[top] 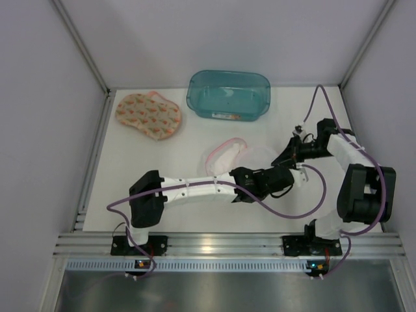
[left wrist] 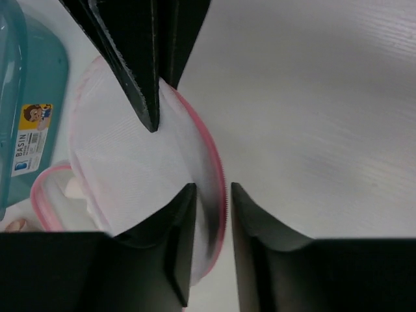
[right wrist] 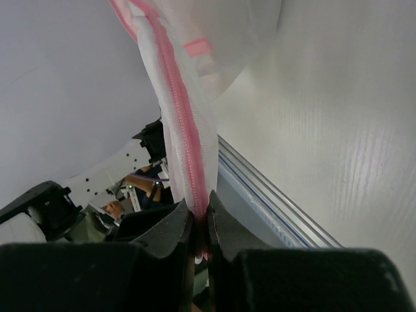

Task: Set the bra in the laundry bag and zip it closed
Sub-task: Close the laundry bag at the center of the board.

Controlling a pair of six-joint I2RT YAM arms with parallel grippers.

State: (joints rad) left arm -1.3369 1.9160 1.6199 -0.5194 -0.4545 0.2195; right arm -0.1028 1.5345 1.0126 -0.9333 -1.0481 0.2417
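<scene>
The bra (top: 148,116), peach with an orange pattern, lies flat at the table's back left, away from both arms. The laundry bag (top: 224,159) is white mesh with a pink zipper and lies mid-table. In the left wrist view my left gripper (left wrist: 211,190) is narrowed around the laundry bag's (left wrist: 130,169) pink-edged rim. The right gripper's fingers (left wrist: 146,97) pinch the same rim further along. In the right wrist view my right gripper (right wrist: 201,218) is shut on the pink zipper band of the laundry bag (right wrist: 182,97), which stretches up from it. Both grippers (top: 285,166) meet right of centre.
A teal plastic basin (top: 229,94) stands at the back middle, and it also shows at the left of the left wrist view as the basin (left wrist: 26,78). White walls enclose the table on three sides. A metal rail (top: 227,246) runs along the near edge.
</scene>
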